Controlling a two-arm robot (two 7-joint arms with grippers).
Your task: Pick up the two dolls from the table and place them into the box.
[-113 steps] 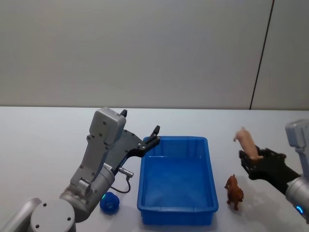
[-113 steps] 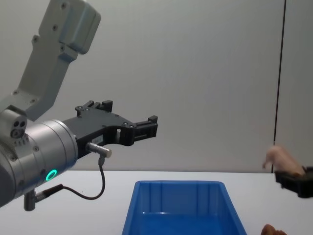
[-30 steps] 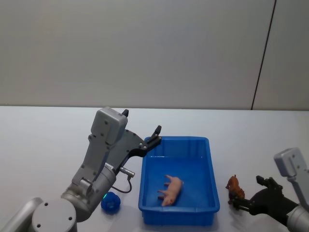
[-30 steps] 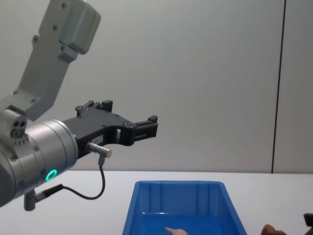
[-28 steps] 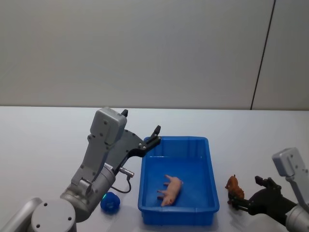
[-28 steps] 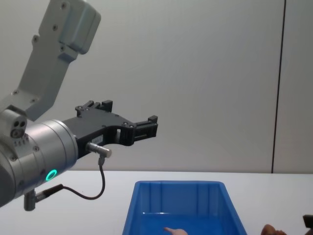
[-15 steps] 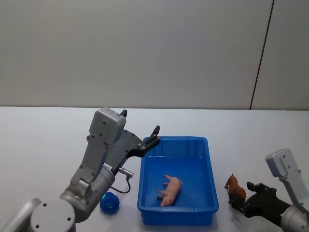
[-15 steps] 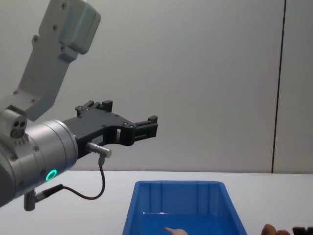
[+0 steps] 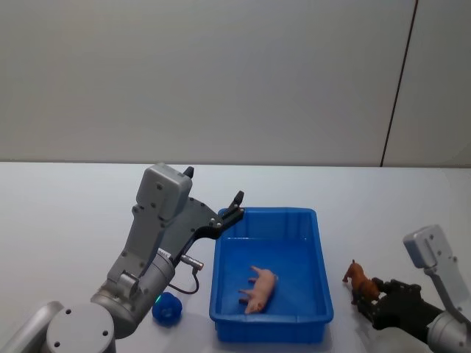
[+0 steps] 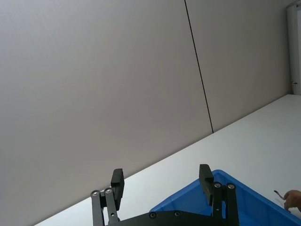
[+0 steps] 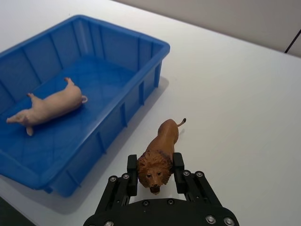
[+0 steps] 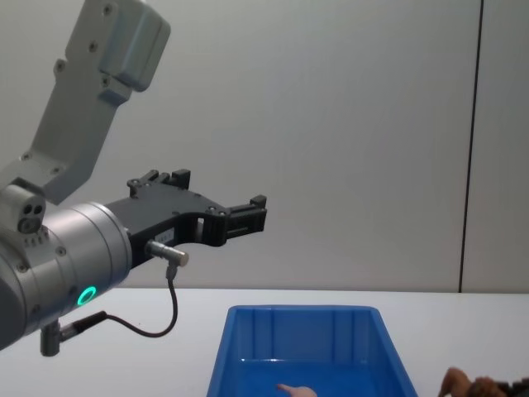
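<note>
A peach-tan pig doll [image 9: 259, 288] lies on its side inside the blue box [image 9: 268, 214], as the right wrist view also shows: pig doll [image 11: 49, 107], box [image 11: 160, 47]. A brown-orange lion doll [image 9: 359, 280] is on the white table [image 9: 73, 220] just right of the box. My right gripper [image 9: 370, 296] is shut on the lion doll [image 11: 162, 146], its fingers [image 11: 132, 169] pressed against the mane. My left gripper [image 9: 235, 202] hangs open in the air over the box's far left corner.
A small round dark blue object [image 9: 167, 307] lies on the table left of the box, close to my left arm. A plain grey wall with a dark vertical seam [image 9: 399, 81] stands behind the table.
The pig doll, held aloft by my right gripper 3.8 s ago, now lies in the box. The right gripper has since come down, moved in and shut on the lion, which is still on the table.
</note>
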